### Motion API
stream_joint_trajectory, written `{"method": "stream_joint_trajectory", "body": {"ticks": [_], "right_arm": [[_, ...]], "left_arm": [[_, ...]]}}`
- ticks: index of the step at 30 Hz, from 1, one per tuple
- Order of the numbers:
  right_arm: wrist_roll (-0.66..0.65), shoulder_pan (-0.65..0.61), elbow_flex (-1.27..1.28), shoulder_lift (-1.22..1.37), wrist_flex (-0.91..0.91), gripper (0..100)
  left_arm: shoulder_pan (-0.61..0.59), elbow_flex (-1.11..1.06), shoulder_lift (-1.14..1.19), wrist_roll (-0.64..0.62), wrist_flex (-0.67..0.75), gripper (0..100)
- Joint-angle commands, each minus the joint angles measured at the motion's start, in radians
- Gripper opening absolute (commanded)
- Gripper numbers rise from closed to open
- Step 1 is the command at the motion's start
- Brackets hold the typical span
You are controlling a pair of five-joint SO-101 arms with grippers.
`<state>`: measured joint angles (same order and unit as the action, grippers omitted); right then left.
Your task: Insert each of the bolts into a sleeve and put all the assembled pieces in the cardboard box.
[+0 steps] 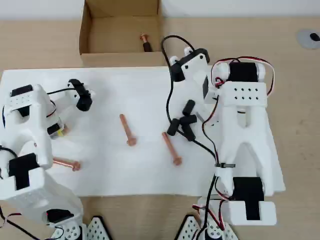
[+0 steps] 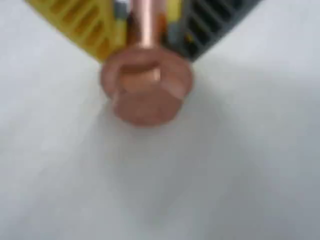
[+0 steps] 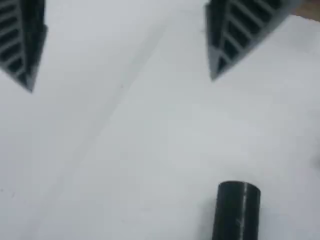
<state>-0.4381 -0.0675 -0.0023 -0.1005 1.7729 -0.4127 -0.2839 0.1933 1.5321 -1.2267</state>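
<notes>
Your left gripper (image 2: 149, 47) clamps a copper bolt (image 2: 147, 95) low over the white mat (image 1: 125, 90), well apart from the cardboard box (image 1: 86, 35), shank at an angle to the box front, head toward your right arm's side; nearer the box, the black sleeves (image 1: 173, 127) lie just beside your wide-open right gripper (image 3: 120, 80)

So the right gripper (image 3: 122, 84) hangs over the white sheet (image 3: 100, 175) with its two dark ribbed fingers (image 3: 240, 35) spread wide apart. One black sleeve (image 3: 238, 210) lies on the sheet nearby, clear of both fingers.
</notes>
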Motion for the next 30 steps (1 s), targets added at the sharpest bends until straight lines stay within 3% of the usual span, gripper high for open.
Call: {"method": "stream_joint_trajectory", "body": {"ticks": [1, 5, 9, 11, 16, 18, 22, 30], "right_arm": [[0.014, 0.018, -0.001, -0.041, 0.015, 26.7], [0.014, 0.018, -0.002, -0.041, 0.015, 26.7], [0.012, 0.010, -0.002, -0.041, 0.015, 26.7], [0.012, -0.024, 0.001, -0.041, 0.015, 26.7], [0.023, -0.185, 0.079, -0.036, 0.006, 26.7], [0.124, -0.206, 0.105, -0.022, -0.055, 26.7], [0.295, -0.165, 0.111, 0.008, -0.210, 26.8], [0.508, -0.157, 0.104, 0.232, -0.281, 26.9]], "left_arm": [[0.005, 0.161, -0.005, -0.035, -0.089, 1], [0.005, 0.322, -0.005, -0.048, -0.282, 1], [0.005, 0.431, -0.004, -0.206, -0.365, 1], [0.023, 0.439, -0.004, -0.362, -0.364, 1], [0.052, 0.433, -0.005, -0.928, -0.279, 1], [0.029, 0.433, -0.005, -1.096, -0.229, 1], [-0.017, 0.422, -0.004, -1.326, -0.180, 1], [-0.078, 0.272, -0.004, -1.564, -0.081, 1]]}}
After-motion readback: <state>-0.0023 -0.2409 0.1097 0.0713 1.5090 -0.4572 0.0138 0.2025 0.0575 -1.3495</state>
